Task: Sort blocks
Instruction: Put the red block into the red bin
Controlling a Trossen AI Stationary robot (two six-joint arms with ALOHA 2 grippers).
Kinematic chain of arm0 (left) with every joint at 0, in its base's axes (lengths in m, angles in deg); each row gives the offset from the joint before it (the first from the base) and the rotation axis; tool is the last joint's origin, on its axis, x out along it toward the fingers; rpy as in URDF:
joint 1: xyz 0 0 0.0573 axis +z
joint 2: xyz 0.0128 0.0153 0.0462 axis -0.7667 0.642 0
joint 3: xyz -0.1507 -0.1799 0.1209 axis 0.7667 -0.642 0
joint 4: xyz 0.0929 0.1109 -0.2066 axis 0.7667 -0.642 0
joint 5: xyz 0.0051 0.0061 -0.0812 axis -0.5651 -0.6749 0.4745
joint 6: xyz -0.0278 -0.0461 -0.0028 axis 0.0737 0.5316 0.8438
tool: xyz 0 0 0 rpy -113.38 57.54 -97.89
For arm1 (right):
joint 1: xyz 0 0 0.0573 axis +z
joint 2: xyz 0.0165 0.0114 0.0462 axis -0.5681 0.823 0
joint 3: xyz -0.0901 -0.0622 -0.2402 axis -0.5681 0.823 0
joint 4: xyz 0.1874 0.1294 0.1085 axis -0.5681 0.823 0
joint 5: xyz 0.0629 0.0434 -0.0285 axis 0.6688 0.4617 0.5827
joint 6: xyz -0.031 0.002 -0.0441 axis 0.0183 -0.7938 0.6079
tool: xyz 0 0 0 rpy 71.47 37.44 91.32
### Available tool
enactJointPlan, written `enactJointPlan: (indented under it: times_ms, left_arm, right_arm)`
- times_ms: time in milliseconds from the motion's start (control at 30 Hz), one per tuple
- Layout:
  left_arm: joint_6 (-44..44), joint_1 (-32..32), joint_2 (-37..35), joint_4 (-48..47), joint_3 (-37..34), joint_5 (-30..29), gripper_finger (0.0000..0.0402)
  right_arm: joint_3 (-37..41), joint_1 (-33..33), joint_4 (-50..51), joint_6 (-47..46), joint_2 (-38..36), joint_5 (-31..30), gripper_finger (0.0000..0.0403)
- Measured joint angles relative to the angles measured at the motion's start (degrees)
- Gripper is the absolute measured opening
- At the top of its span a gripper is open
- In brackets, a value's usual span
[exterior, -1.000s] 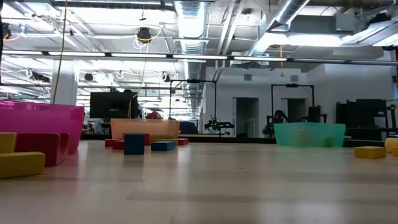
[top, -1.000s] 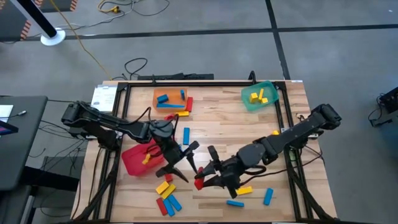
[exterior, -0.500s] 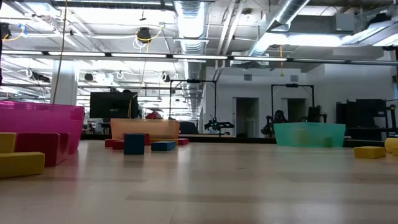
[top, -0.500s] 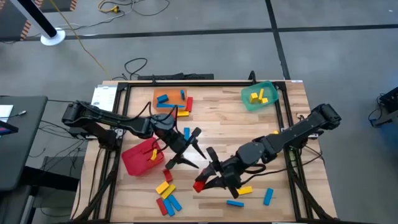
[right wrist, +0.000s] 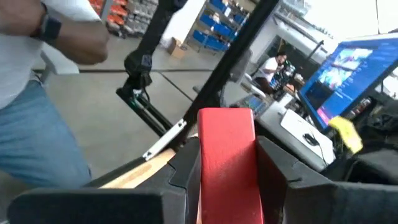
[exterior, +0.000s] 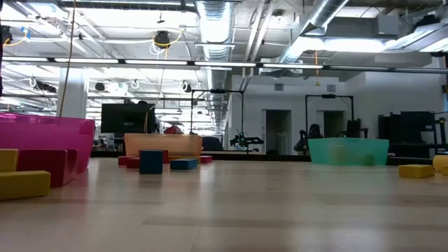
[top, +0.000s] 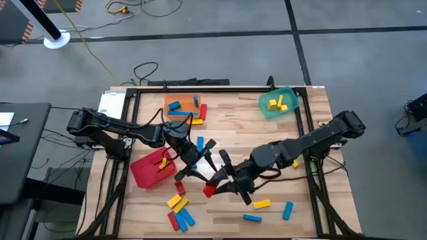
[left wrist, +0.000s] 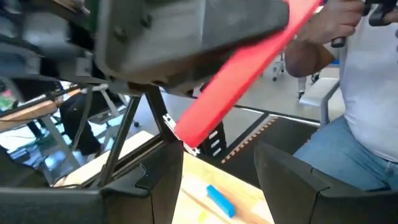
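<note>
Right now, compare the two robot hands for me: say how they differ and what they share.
The right hand is shut on a red block, while the left hand is open and holds nothing. In the right wrist view the red block sits clamped between the right hand's fingers; in the left wrist view the same block only passes in front of the left hand's spread fingers. Both hands are near the table's middle, close together.

Mid-desk (top: 253, 127) is crowded: the left gripper (top: 203, 163) and right gripper (top: 217, 181), which clamps a red block (top: 209, 191), nearly meet, perhaps touching. The pink bin (top: 148, 168) and loose blocks (top: 179, 212) hem the near-left side. Bare wood lies between the orange bin (top: 181, 105) and green bin (top: 279, 103).
</note>
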Motion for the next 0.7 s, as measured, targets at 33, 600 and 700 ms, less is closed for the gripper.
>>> enactJointPlan:
  times_ms: [33, 600, 700]
  left_arm:
    - [-0.08, -0.04, 0.12, 0.22, -0.02, 0.0, 0.0194]
    - [-4.09, -0.1, 0.13, 4.13, -0.02, -1.62, 0.0194]
    - [-2.06, -0.17, 0.13, 4.12, -0.02, -0.9, 0.0194]
  right_arm:
    - [0.0, -0.33, -0.38, 0.02, 0.0, 0.81, 0.0122]
    - [-0.19, -2.02, -2.83, 0.51, 1.95, 4.27, 0.0122]
    - [-0.57, -1.98, -2.8, 1.37, 1.91, 2.98, 0.0122]
